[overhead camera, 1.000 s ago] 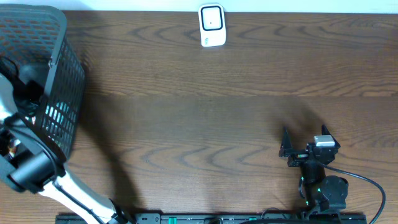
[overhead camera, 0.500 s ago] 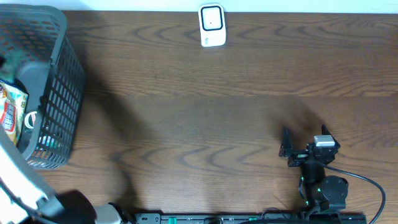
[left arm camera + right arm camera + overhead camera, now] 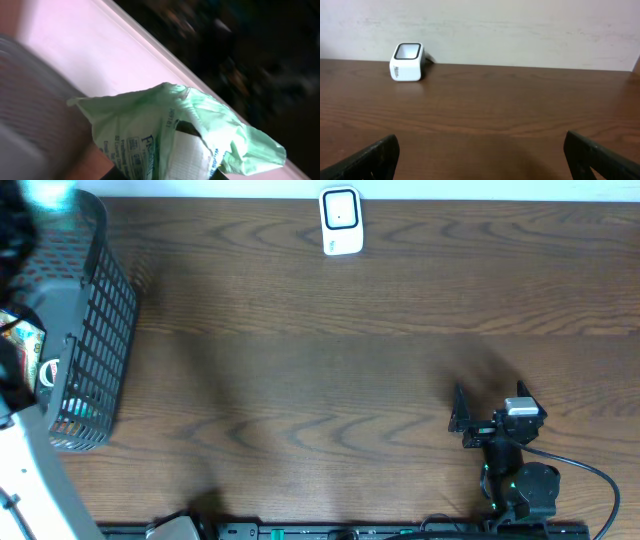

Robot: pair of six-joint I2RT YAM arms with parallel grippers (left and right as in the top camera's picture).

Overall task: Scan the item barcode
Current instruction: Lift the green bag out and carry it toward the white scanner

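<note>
Half done, at a guess. Found green pouch aloft over basket, pinched shut in left gripper, probably; fingers blurred. Found right gripper splayed wide, empty. Carry to scanner; square white label to window, hold steady.

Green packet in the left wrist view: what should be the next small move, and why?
Probably carry the green packet across toward the white scanner at the far edge of the table, printed side facing it. The packet is gripped and up in the air, not near the scanner yet, and the scanner stands free with nothing in front of it.
</note>
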